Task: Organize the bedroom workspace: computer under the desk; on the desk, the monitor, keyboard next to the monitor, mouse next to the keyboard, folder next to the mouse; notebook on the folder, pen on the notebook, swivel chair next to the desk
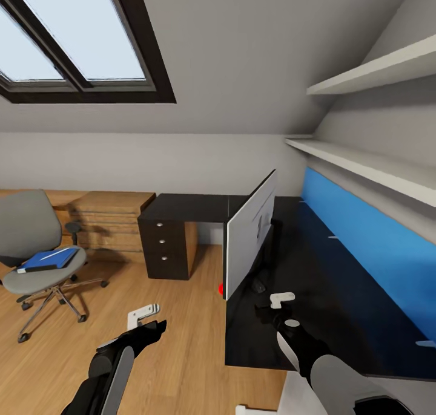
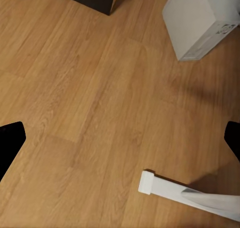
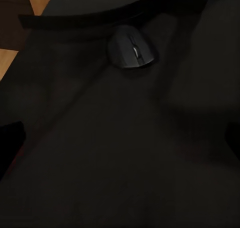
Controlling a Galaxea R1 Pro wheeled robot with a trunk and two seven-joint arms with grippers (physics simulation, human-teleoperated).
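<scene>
Attic bedroom, skylight (image 1: 79,34) at far left, two white shelves (image 1: 369,161) on the right wall above a blue panel (image 1: 375,239).

Desk (image 1: 315,318) runs along the right and turns left at the far end, drawers (image 1: 163,245) with silver knobs at its far-left end. Monitor (image 1: 249,233) stands on the desk near its left edge, seen from its pale back, red dot at its near lower corner. Mouse (image 3: 131,52), small and black, lies on the desk top near the monitor foot, just beyond the right gripper (image 1: 280,299).

Chair (image 1: 39,251) at far left on the plank floor (image 1: 181,342), well apart from the desk. Folder (image 1: 51,259) lies flat on the seat, a thin white pen (image 1: 53,255) on it; notebook not made out.

Left gripper (image 1: 144,313) hangs over bare floor, fingers (image 2: 10,143) spread wide. Left wrist view has a pale grey box (image 2: 200,21) on the floor, likely the computer. Right gripper over the desk, empty; cannot tell how far its fingers are spread. Wooden chest (image 1: 112,221) against the far wall behind the chair.
</scene>
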